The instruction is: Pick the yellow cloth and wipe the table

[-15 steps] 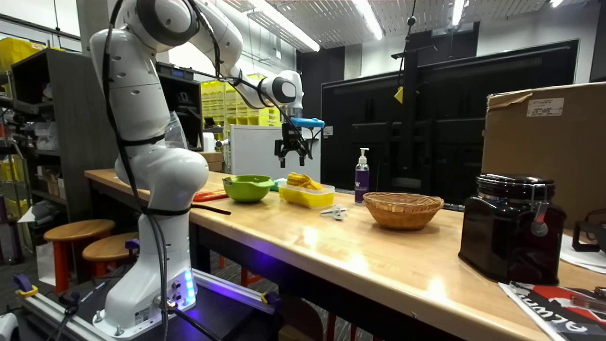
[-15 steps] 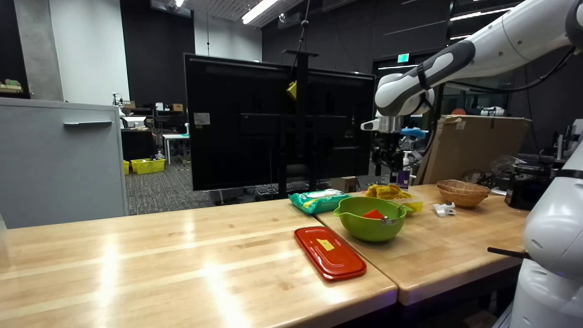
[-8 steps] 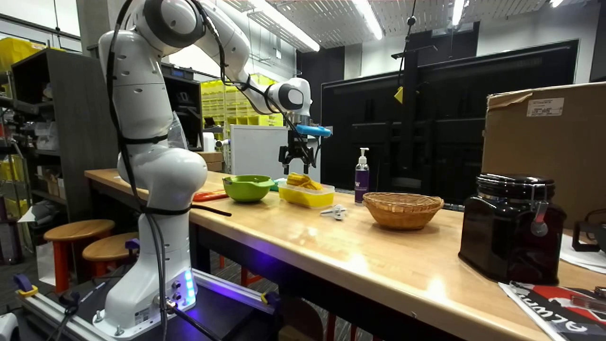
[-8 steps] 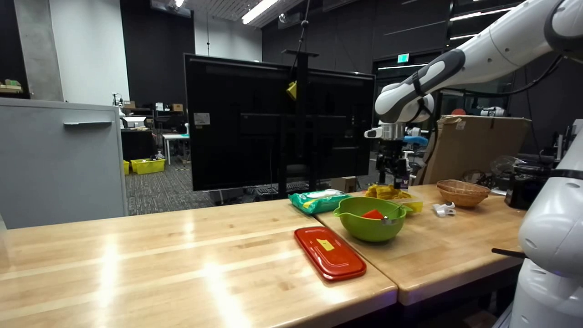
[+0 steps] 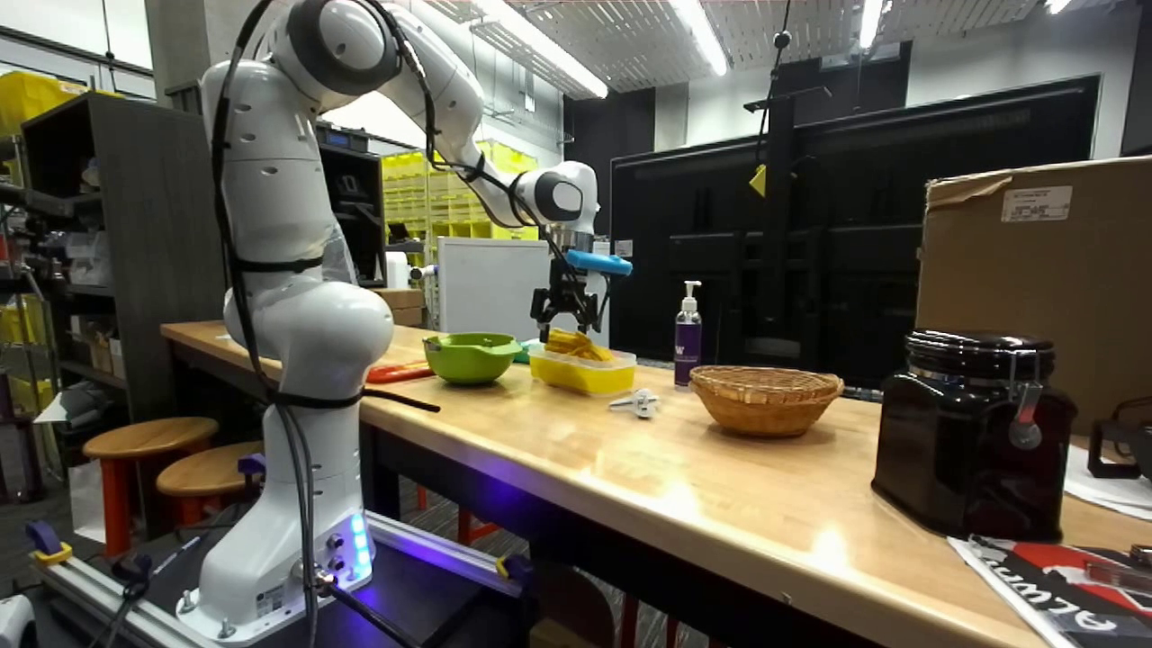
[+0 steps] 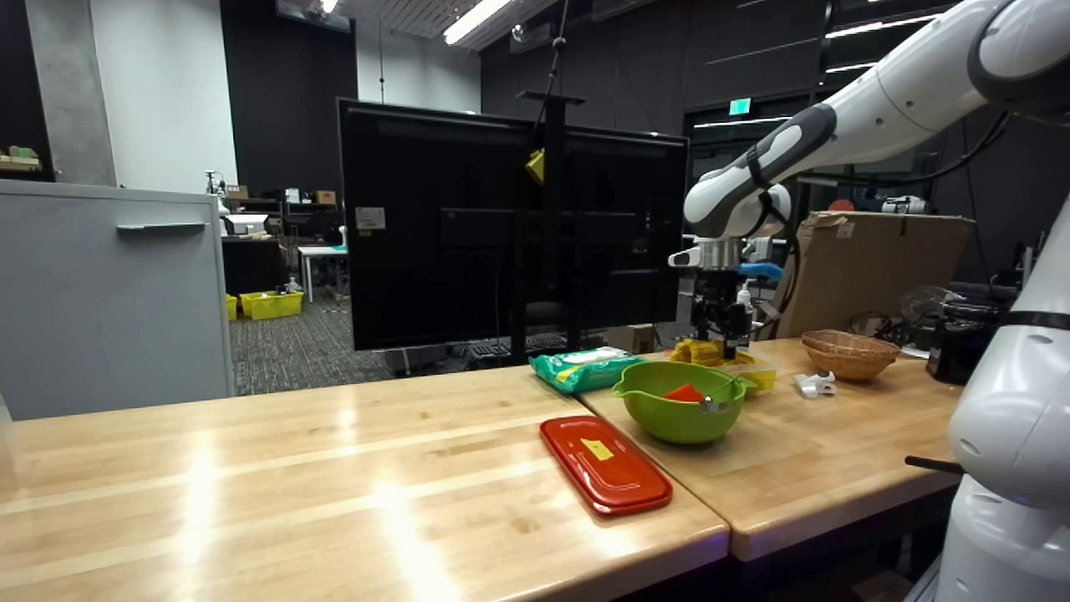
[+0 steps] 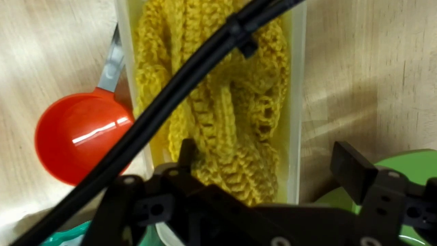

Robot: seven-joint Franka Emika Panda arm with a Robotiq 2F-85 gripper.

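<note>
Yellow cloth (image 7: 218,123), knitted and wrinkled, lies bunched inside a plastic box (image 5: 585,376) that has a yellow lower wall and a clear upper rim. In both exterior views its top rises above that rim. The box stands on the wooden table (image 6: 292,468), and in an exterior view it sits between a green bowl (image 5: 472,358) and a pump bottle (image 5: 688,340).

Over the cloth hangs the gripper (image 7: 264,155), pointing down, its two fingers spread wide apart. In the wrist view one finger overlaps the cloth, while the other shows outside the box's wall, near the bowl. Whether a fingertip touches the cloth, I cannot tell. A black cable (image 7: 170,99) crosses in front of it.

At the left of the wrist view, a red scoop (image 7: 82,136) with a metal handle lies just beside the box. Something red (image 6: 685,393) also shows inside the bowl. Near the bowl lie a green packet (image 6: 585,369) and a flat red lid (image 6: 606,464) with a yellow sticker.

An exterior view also shows a wicker basket (image 5: 765,409) near the bottle and a dark jar (image 5: 976,450) well apart from the box.
</note>
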